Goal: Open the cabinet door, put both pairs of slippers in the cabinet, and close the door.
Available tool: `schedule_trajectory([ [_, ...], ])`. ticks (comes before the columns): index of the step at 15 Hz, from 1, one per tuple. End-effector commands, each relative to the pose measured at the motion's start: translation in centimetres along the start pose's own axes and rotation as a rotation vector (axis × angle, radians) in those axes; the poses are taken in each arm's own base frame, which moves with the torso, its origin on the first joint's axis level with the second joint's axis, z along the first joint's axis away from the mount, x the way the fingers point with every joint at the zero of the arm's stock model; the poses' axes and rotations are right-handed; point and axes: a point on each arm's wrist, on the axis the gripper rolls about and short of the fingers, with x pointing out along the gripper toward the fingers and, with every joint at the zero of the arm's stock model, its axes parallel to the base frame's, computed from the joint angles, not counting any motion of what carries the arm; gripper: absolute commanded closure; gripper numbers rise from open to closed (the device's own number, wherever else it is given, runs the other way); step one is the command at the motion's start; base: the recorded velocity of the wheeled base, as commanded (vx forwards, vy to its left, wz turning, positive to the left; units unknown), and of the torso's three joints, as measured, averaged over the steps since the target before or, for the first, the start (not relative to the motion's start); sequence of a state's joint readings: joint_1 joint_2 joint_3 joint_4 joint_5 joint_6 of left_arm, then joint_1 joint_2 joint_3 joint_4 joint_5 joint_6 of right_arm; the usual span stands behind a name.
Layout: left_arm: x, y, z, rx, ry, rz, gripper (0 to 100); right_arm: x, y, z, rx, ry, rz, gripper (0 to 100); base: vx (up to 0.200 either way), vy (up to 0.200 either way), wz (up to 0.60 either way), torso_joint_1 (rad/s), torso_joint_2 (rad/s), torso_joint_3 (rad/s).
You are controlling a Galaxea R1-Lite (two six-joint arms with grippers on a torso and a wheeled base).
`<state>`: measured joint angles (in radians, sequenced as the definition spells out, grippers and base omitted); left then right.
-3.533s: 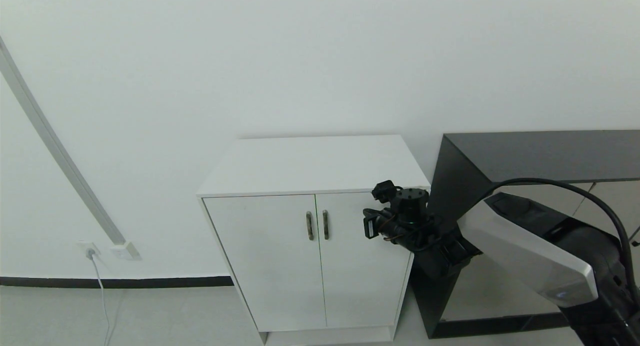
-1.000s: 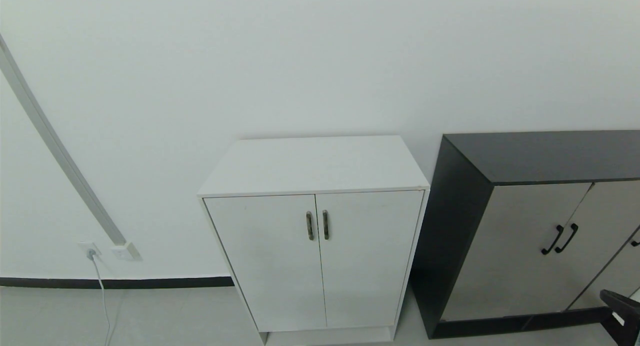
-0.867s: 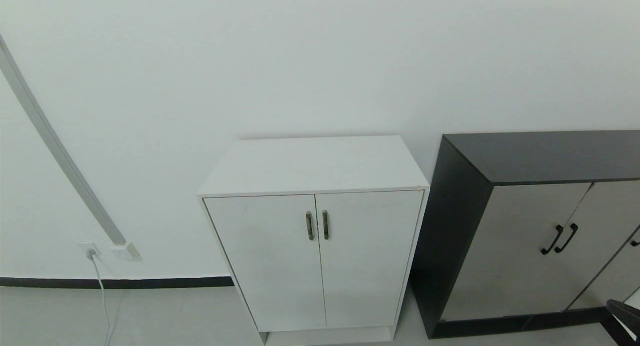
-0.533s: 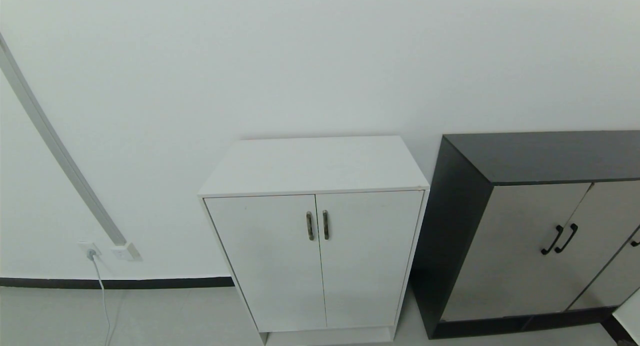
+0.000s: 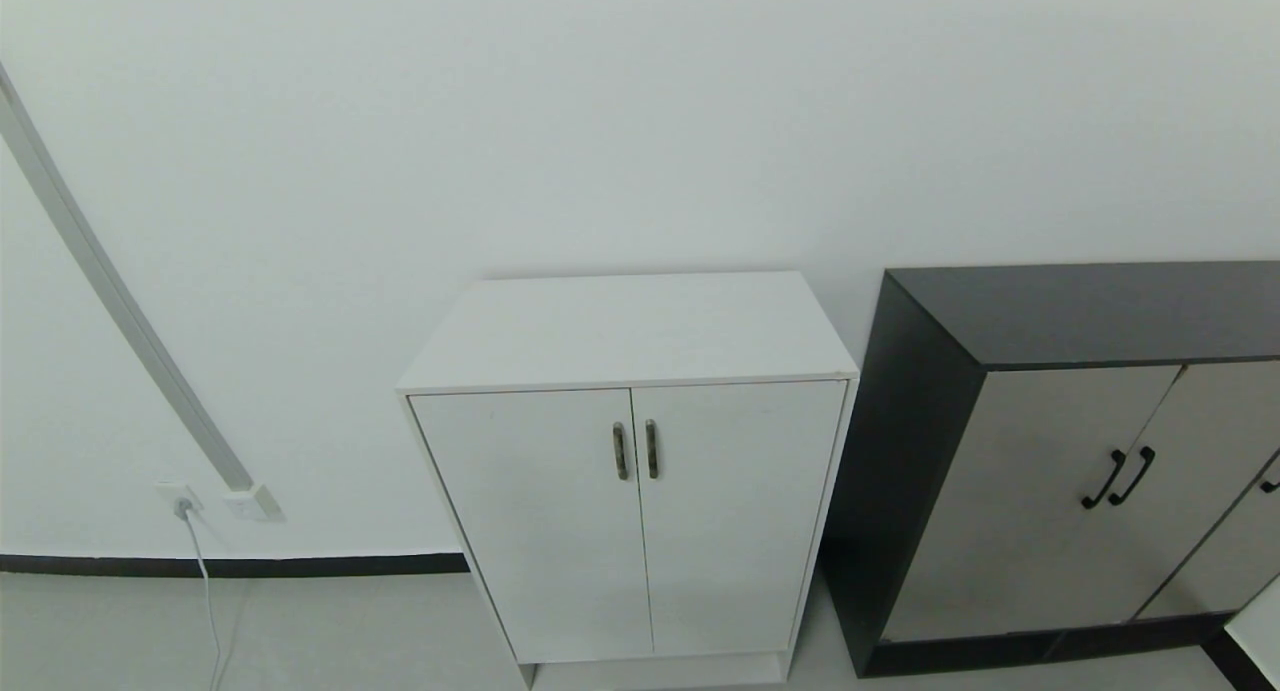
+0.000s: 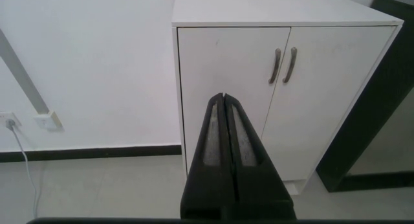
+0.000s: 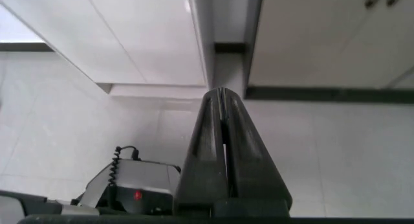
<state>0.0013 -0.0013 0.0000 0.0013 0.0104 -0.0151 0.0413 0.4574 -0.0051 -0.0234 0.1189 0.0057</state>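
1. Head view: the white cabinet [image 5: 620, 331] stands against the wall with both doors shut flush. Its two handles [image 5: 635, 450] sit side by side at the centre seam, so you can pull either door from the middle.
2. The black cabinet [image 5: 1000, 311] stands just beside the white cabinet on your right. I judge the right door has less room to swing than the left one.
3. A wall socket [image 5: 178, 498] sits low on the wall, well to the left of the white cabinet, with a cable [image 5: 205, 591] hanging from it to the floor. It is out of the doors' way.
4. The left pincer [image 6: 224, 101] is clenched on nothing. It is in front of the white cabinet, aimed at the left door below handle height; I read this as a parked pose.
5. The right pincer [image 7: 222, 93] is also clenched and empty. It points at the floor by the white cabinet's lower right corner, where the black cabinet begins.
6. With the doors shut, you cannot tell whether the slippers lie inside the white cabinet.
7. No label or legible writing is visible on the white cabinet's top, doors or handles.
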Motion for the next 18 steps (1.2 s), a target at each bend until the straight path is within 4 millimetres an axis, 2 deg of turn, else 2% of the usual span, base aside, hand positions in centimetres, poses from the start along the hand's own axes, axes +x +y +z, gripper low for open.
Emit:
schedule_trajectory([
  [1,0.0,0.0,0.0,0.000,0.002,0.001,100,-0.3,0.0,0.0,-0.007,-0.037,0.003,100,0.000,0.000,0.00,0.000,0.00,0.000],
  [7,0.0,0.0,0.0,-0.002,0.002,0.002,100,-1.4,0.1,-0.4,-0.036,-0.134,0.011,100,0.000,0.000,0.00,0.000,0.00,0.000],
  [11,0.0,0.0,0.0,-0.002,0.001,0.004,100,-1.3,0.0,-0.9,-0.049,-0.138,-0.021,100,0.000,0.000,0.00,0.000,0.00,0.000],
  [15,0.0,0.0,0.0,-0.003,0.001,0.004,100,-1.5,0.0,-1.1,-0.026,-0.180,-0.096,100,0.000,0.000,0.00,0.000,0.00,0.000],
  [18,0.0,0.0,0.0,-0.002,0.001,0.004,100,-2.2,0.2,-1.4,-0.025,-0.276,-0.132,100,0.000,0.000,0.00,0.000,0.00,0.000],
])
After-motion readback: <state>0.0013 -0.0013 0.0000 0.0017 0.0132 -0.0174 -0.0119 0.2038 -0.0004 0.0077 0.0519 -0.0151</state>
